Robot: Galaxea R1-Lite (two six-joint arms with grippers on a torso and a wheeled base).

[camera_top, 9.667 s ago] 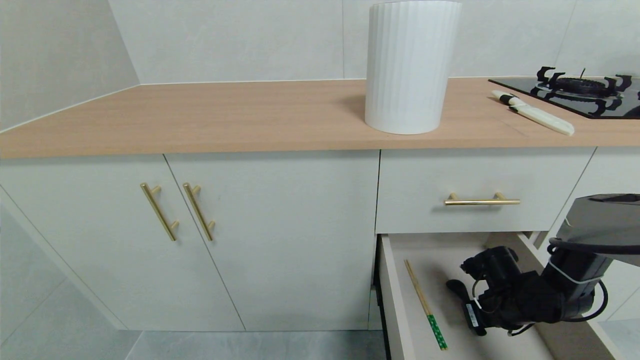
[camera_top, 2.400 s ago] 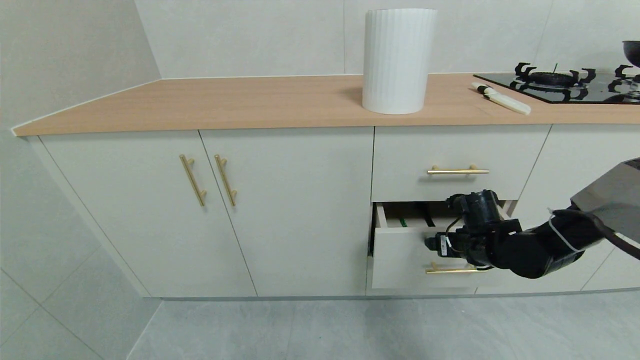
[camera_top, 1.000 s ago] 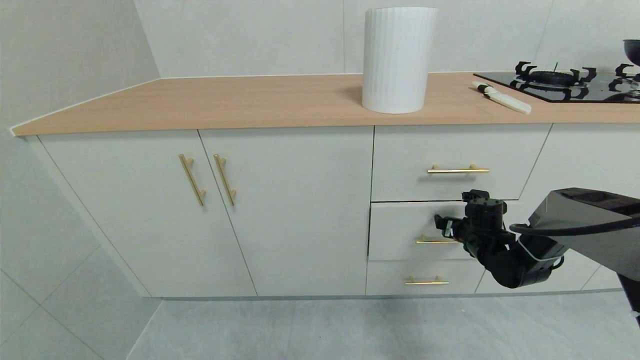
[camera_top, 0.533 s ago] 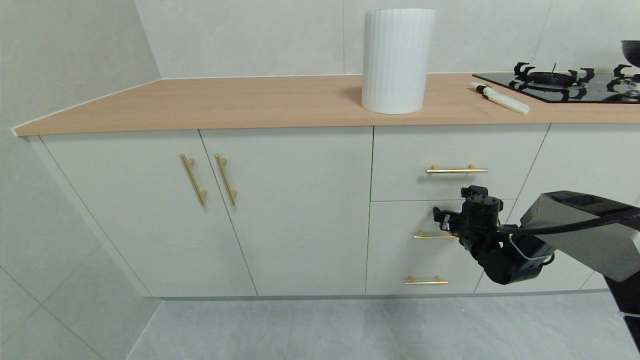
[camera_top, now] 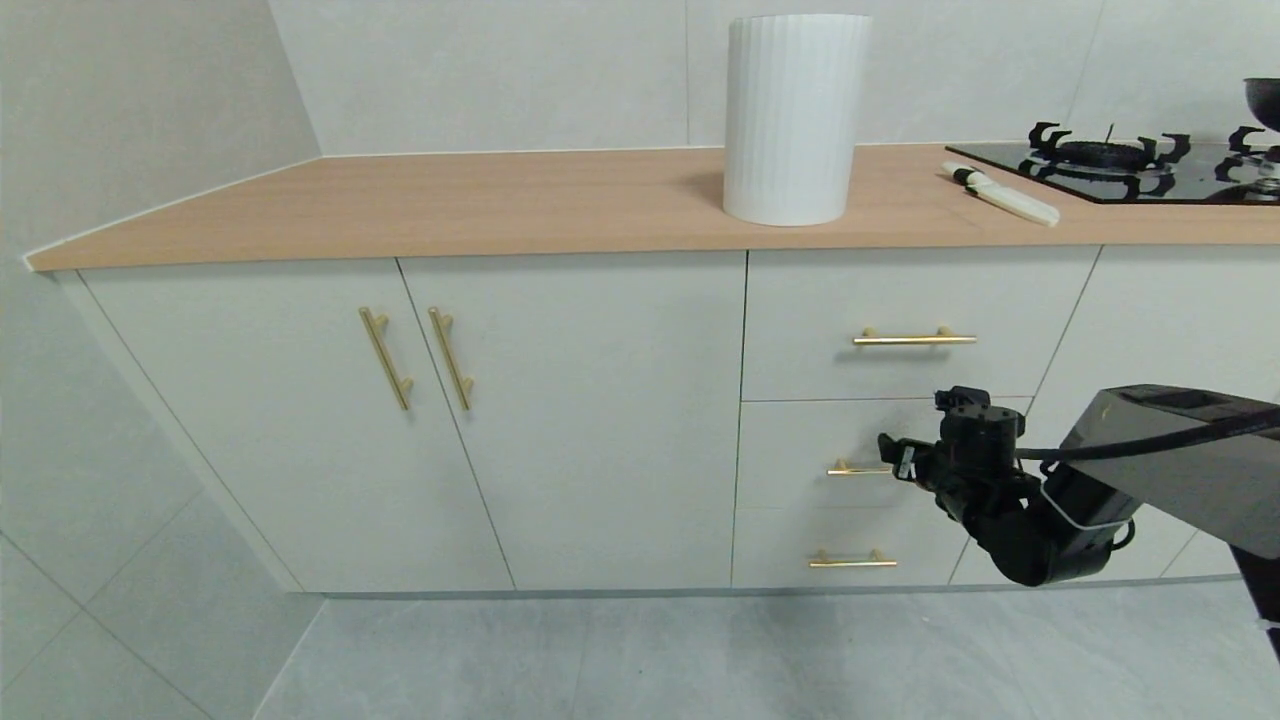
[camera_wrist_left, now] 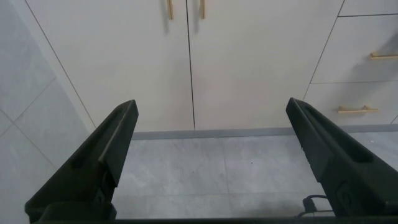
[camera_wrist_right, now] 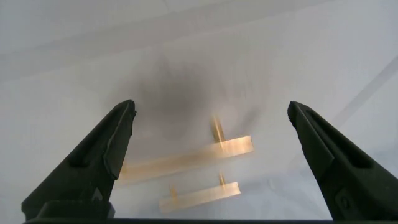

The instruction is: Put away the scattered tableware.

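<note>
The wooden tabletop [camera_top: 450, 205] has a front edge running straight from 9 o'clock to 3 o'clock in the head view. Grey tiled floor [camera_top: 600, 650] spreads in front of the cabinet doors [camera_top: 420, 420].

On the tabletop a cream knife [camera_top: 1000, 195] lies flat. Its long axis runs from 10 o'clock to 4 o'clock, and the end with the black band points to 10 o'clock. It sits between the white ribbed canister [camera_top: 795, 115] and the black gas hob [camera_top: 1110, 170], just beside the hob's glass edge and short of the tabletop's front edge.

The right tool [camera_top: 893, 462] hangs at 4 o'clock in the head view, right in front of the shut middle drawer [camera_top: 800, 450]. It covers the right part of the drawer's brass handle [camera_top: 850, 469], and I cannot tell whether they touch. In the right wrist view its fingers [camera_wrist_right: 112, 149] are spread wide and hold nothing. A small white label on this tool is too small to read.

The left tool [camera_wrist_left: 211, 109] also gapes wide and holds nothing, aimed at the floor and the foot of the cabinet.

The top drawer handle [camera_top: 914, 340] and bottom drawer handle [camera_top: 852, 562] both lie level.
</note>
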